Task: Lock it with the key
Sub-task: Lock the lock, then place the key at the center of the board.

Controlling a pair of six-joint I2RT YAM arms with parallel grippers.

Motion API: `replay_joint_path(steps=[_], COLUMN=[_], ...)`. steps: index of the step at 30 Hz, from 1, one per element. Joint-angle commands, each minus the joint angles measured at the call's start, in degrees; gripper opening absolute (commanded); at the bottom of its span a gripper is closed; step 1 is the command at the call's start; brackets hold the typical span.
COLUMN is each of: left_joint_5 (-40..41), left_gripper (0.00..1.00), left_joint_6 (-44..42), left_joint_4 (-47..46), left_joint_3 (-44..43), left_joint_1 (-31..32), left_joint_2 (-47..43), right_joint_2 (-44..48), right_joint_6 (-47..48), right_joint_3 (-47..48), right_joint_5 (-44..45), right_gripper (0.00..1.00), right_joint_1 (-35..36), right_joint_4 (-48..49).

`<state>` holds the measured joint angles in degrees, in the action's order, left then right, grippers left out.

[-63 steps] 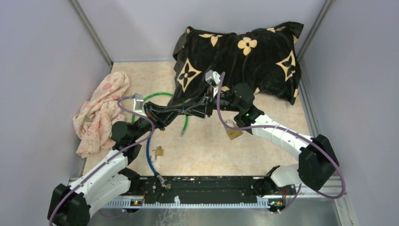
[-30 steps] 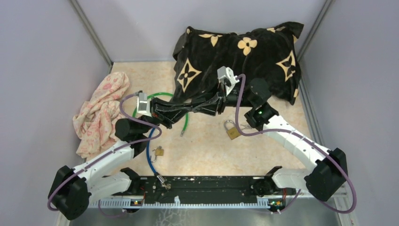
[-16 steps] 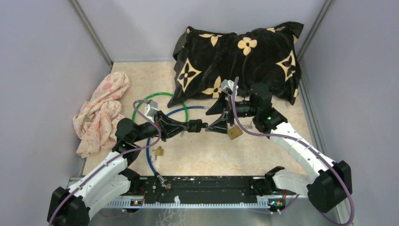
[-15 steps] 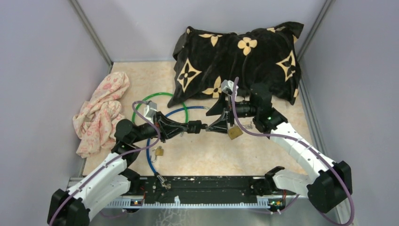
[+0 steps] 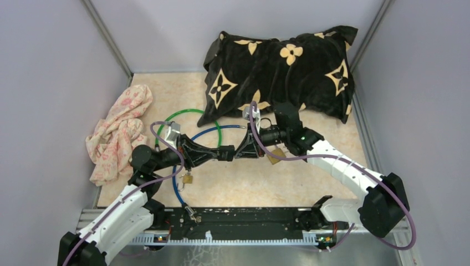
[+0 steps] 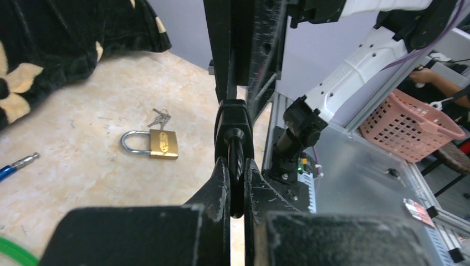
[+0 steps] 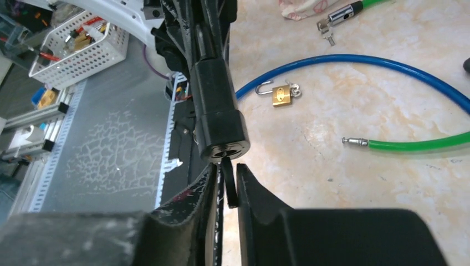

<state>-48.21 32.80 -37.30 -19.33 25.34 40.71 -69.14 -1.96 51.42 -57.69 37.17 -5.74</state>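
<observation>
My left gripper (image 5: 220, 153) is shut on a black cylindrical lock body (image 5: 228, 153) and holds it level above the floor. In the left wrist view the lock body (image 6: 234, 141) sits pinched between my fingers (image 6: 221, 188). My right gripper (image 5: 242, 151) faces it from the right and is shut on a black-headed key (image 7: 229, 185). The key's head rests against the lock's end face (image 7: 223, 148); the blade is hidden. A brass padlock (image 6: 158, 143) with loose keys (image 6: 159, 116) lies on the floor below.
A black patterned pillow (image 5: 282, 66) lies at the back and a pink cloth (image 5: 119, 133) at the left. A blue cable (image 5: 176, 188), a green cable (image 5: 188, 113) and a small brass padlock (image 5: 187, 178) lie on the floor under the left arm.
Both arms came down from in front of the pillow. In the last half second the right gripper moved left, closing the gap, so its fingers now meet the key already in the lock's end.
</observation>
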Motion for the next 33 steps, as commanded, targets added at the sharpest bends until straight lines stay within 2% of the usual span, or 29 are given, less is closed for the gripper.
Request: replay_joint_path(steps=[1, 3, 6, 9, 11, 14, 17, 20, 21, 24, 26, 28, 30, 31, 32, 33], left_joint_5=[-0.26, -0.33, -0.54, -0.75, -1.08, 0.77, 4.55, 9.44, 11.73, 14.33, 14.34, 14.13, 13.96, 13.80, 13.48, 12.97], left_gripper=[0.00, 0.00, 0.00, 0.00, 0.00, 0.00, 0.00, 0.00, 0.00, 0.00, 0.00, 0.00, 0.00, 0.00, 0.00, 0.00], left_joint_6=[1.01, 1.00, 0.76, 1.21, 1.76, 1.66, 3.59, 5.88, 6.88, 7.85, 7.50, 7.46, 7.63, 7.76, 7.86, 7.77], left_joint_4=[-4.73, -4.86, -4.83, -3.53, -2.54, -0.73, 1.45, 4.02, 6.82, 12.33, 14.35, 15.03, 15.06, 15.05, 15.08, 15.11], left_joint_3=[-0.53, -0.53, -0.77, -1.33, -1.37, -0.17, 1.82, 4.02, 4.56, 5.52, 5.53, 5.53, 5.66, 5.75, 5.79, 5.87], left_joint_1=[-0.22, -0.22, -0.29, -1.91, -4.58, -9.04, -13.56, -15.18, -15.23, -15.40, -15.50, -15.50, -15.50, -15.50, -15.43, -15.43], left_joint_2=[-0.89, -0.74, -0.76, -1.08, -1.96, -4.90, -7.59, -9.50, -10.13, -11.24, -11.71, -11.95, -11.75, -11.57, -11.50, -11.50], right_joint_2=[0.26, 0.02, -0.02, 1.22, 2.85, 6.33, 7.42, 3.22, 1.65, -3.11, -5.92, -7.08, -8.27, -8.73, -8.68, -7.69], right_joint_6=[1.19, 1.04, 1.48, 3.92, 2.82, -6.90, -15.91, -27.26, -29.10, -30.80, -35.76, -39.86, -41.09, -40.72, -39.84, -38.29], right_joint_3=[3.24, 2.89, 2.53, 2.28, -0.18, -6.77, -11.91, -18.64, -20.03, -19.68, -21.37, -25.07, -26.12, -25.60, -24.75, -23.23], right_joint_5=[0.28, 0.36, -0.38, 5.84, 8.83, 9.06, 14.92, 19.78, 22.21, 34.08, 35.47, 35.25, 34.45, 34.07, 33.88, 34.18], right_gripper=[0.06, 0.00, 0.00, 0.00, 0.00, 0.00, 0.00, 0.00, 0.00, 0.00, 0.00, 0.00, 0.01, 0.15, 0.40, 0.85], right_joint_1=[0.10, 0.10, 0.10, -1.84, -8.14, -19.74, -24.08, -22.26, -19.70, -6.30, -3.76, -2.64, -1.60, -1.16, -0.92, -0.75], right_joint_4=[3.15, 3.73, 3.23, -1.93, -3.01, 3.66, 10.03, 18.02, 19.37, 14.73, 15.51, 20.48, 21.88, 20.74, 18.65, 15.90])
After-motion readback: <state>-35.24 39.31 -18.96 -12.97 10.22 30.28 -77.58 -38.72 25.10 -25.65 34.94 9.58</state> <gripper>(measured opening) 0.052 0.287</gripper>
